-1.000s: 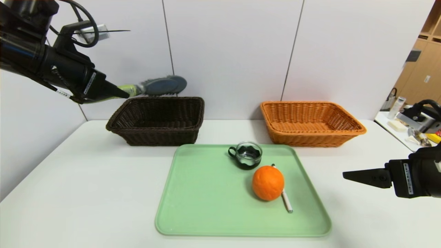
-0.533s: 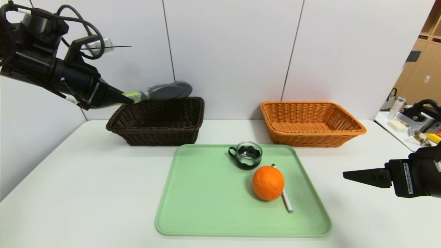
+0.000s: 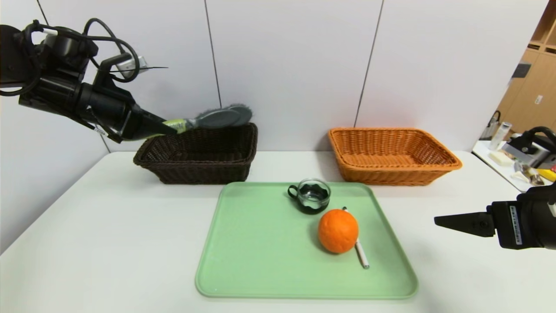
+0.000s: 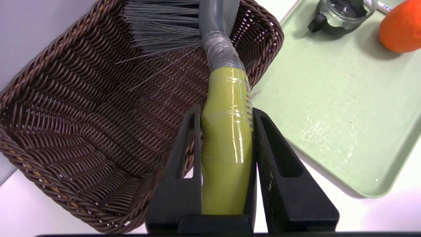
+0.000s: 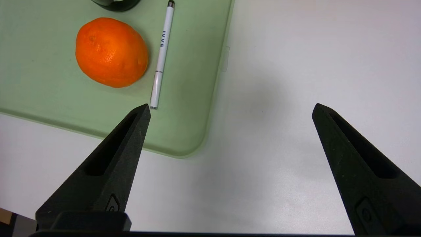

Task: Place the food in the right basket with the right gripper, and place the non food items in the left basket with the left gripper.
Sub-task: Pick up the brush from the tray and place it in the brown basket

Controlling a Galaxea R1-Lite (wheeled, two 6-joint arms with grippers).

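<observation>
My left gripper [image 3: 167, 127] [image 4: 226, 113] is shut on the green handle of the grey-bristled brush [image 3: 221, 116] [image 4: 227, 131], which hangs over the dark brown left basket [image 3: 197, 152] [image 4: 82, 125], its head above the far right rim. On the green tray [image 3: 260, 252] lie the orange [image 3: 338, 231] [image 5: 111, 52], the glass cup with black handle [image 3: 310, 195] [image 4: 342, 14] and the white pen [image 3: 361, 254] [image 5: 161, 54] right beside the orange. The orange-tan right basket [image 3: 393, 155] holds nothing. My right gripper [image 3: 438, 221] [image 5: 230, 110] hovers open over the table right of the tray.
A side table [image 3: 517, 161] with packaged items stands at the far right. White wall panels rise right behind both baskets. Bare white tabletop [image 3: 108, 243] lies to the left of and in front of the tray.
My left gripper has carried the brush down and to the right, so its head now hangs just above the brown basket's rim. The right arm has stayed put.
</observation>
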